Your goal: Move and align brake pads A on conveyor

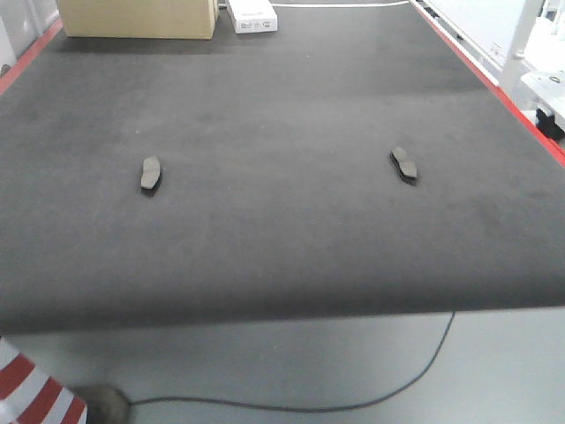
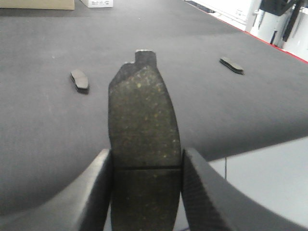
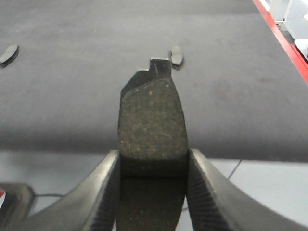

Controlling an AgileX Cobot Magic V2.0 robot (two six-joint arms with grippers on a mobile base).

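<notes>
Front view: two brake pads lie flat on the conveyor (image 1: 282,238), well apart: left pad (image 1: 151,174), right pad (image 1: 404,165). No gripper shows.
Far end: a cardboard box (image 1: 139,18) and a white box (image 1: 252,16) sit there; a cable (image 1: 424,364) trails on the floor.
Left wrist view: left gripper (image 2: 147,166) is clamped on a third pad (image 2: 143,130), pinched between both fingers and pointing out over the belt edge; both loose pads lie beyond it.
Right wrist view: right gripper (image 3: 153,166) grips a fourth pad (image 3: 153,120) the same way, over the belt's near edge.
Count: four pads, two held, two lying.
</notes>
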